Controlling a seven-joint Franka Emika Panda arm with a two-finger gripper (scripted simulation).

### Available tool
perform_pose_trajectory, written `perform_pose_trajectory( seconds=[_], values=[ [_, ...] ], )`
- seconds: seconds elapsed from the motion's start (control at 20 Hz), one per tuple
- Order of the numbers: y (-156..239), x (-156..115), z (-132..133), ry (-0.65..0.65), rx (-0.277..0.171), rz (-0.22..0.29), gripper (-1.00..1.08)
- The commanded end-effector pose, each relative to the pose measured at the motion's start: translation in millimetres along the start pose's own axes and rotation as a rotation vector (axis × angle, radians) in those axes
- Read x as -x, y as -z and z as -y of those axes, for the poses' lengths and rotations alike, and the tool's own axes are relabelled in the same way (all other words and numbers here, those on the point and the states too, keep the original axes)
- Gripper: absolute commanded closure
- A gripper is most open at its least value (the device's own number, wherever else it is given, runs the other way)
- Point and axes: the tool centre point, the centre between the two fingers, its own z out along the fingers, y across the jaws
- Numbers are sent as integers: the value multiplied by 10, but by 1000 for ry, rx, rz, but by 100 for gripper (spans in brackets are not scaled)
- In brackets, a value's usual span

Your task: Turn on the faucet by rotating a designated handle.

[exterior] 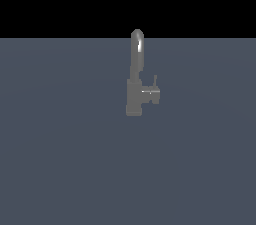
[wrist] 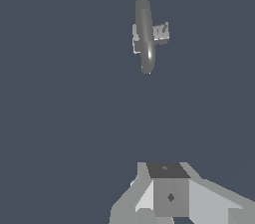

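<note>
The faucet (exterior: pixel 135 96) is a small grey metallic tap standing on a flat grey-blue surface, with a blocky lower body and a tall arched spout (exterior: pixel 137 49). The handle (exterior: pixel 151 92) is a short horizontal stub on the body's side towards the exterior view's right, with a thin pin (exterior: pixel 155 81) pointing up. In the wrist view I look down on the faucet (wrist: pixel 144 34), and the handle (wrist: pixel 162 33) sticks out beside the spout. My gripper (wrist: pixel 165 169) is well away from the faucet, touching nothing. Its fingers show as one block with no gap. The arm is out of the exterior view.
A flat grey-blue floor (exterior: pixel 60 159) stretches around the faucet. Black background lies beyond its far edge.
</note>
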Motion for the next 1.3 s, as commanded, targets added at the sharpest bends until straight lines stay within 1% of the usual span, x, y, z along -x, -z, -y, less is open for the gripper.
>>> perform_pose_trajectory(
  seconds=[0.0,0.65,1.25],
  values=[
    [-20,-143,-3,-32,-29,32,108],
    [-207,-902,-85,-208,-190,210,108],
    [-525,-1570,-248,-377,-348,383,108]
  ],
)
